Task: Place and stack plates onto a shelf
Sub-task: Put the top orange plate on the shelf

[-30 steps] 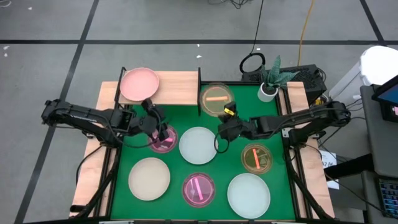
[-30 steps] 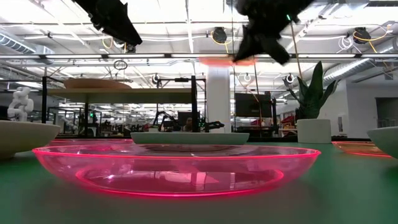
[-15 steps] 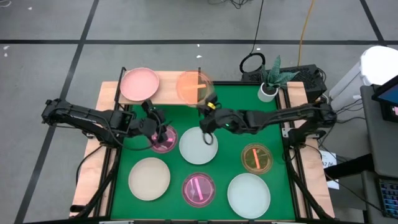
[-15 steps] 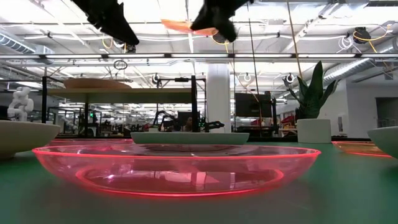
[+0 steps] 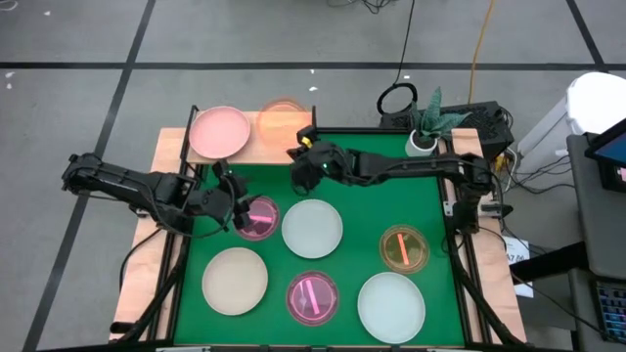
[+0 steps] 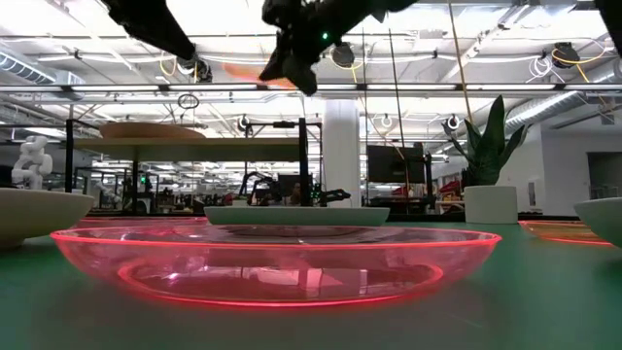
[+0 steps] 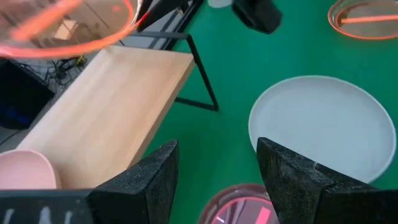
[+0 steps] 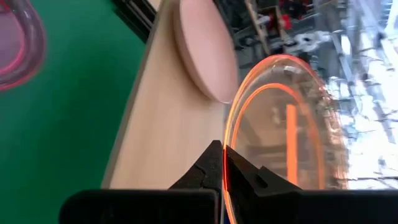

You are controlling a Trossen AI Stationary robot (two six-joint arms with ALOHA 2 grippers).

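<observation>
You are looking at the right gripper [image 5: 296,154] reaching over the shelf [image 5: 269,147], its fingers [image 8: 219,167] clamped tight on the rim of an amber plate [image 5: 282,121]. The amber plate is extending forward from the fingertips, held above the bare half of the shelf board. Just beyond it, the pink plate [image 5: 219,132] is resting on the other half of the shelf.

The left gripper [image 5: 235,207] is hovering with its fingers [image 7: 146,180] partly open and holding nothing. A magenta plate [image 5: 258,218] is lying directly beneath it on the table [image 5: 362,210]. A pale plate [image 5: 312,228] is sitting just beside that gripper, away from the shelf.
</observation>
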